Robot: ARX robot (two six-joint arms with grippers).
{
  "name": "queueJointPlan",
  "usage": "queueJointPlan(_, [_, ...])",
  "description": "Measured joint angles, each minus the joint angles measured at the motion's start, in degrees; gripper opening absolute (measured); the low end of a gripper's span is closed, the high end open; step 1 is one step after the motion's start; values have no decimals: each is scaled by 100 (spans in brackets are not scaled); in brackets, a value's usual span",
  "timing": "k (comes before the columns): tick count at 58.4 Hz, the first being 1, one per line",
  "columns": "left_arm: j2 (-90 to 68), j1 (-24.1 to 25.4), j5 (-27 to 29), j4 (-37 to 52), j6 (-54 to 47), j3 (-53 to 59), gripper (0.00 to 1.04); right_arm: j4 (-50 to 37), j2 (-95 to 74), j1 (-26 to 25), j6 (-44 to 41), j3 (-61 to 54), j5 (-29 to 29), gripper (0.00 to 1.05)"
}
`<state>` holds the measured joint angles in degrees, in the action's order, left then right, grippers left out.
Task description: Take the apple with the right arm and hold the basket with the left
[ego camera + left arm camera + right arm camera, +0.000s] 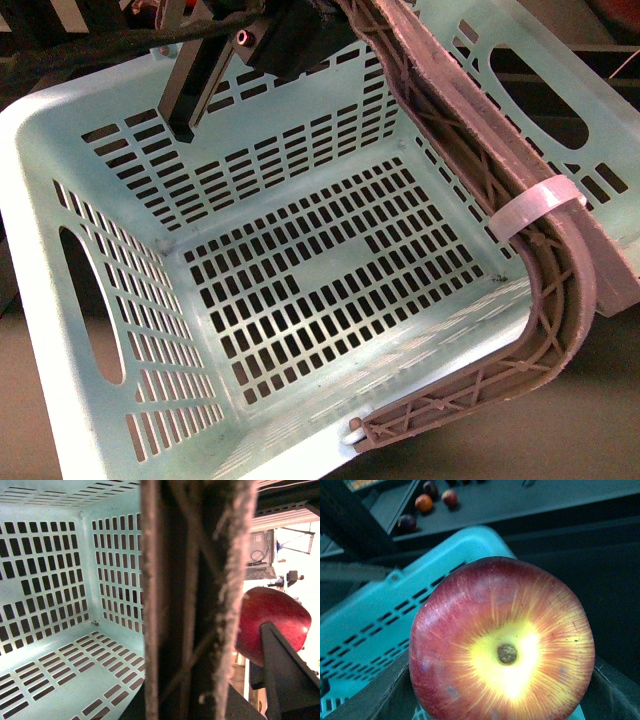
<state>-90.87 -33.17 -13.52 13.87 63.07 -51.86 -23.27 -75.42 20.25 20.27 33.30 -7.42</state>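
The pale mint basket [110, 160] fills the front view, tilted, its slotted floor bare. Its brown-grey ribbed handle [470, 150] curves down the right side with a white clip [535, 205] on it. My left gripper [215, 75], black and blocky, hangs at the far wall, shut on the basket. In the left wrist view the handle [190, 600] runs straight through the jaws. My right gripper [502, 700] is shut on the red streaked apple [502, 645], yellow base toward the camera, held just outside the basket's rim [380, 615]. The apple [272, 617] also shows beyond the handle.
Far behind, on a dark surface, lie an orange-red fruit [424, 502], a dark purple fruit [406, 522] and a small reddish fruit [450, 497]. A dark finger [285, 675] of the right gripper stands close beside the handle.
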Motion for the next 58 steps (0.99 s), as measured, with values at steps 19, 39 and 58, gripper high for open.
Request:
queueJointPlan(19, [0, 0, 7, 0, 0, 0, 6, 92, -431, 332, 264, 4, -345, 97])
queueJointPlan(39, [-35, -4, 20, -4, -31, 2, 6, 1217, 1429, -57, 85, -271, -1464, 96])
queueJointPlan(58, [-35, -2, -35, -2, -22, 2, 6, -544, 3582, -708, -1801, -2306, -525, 47])
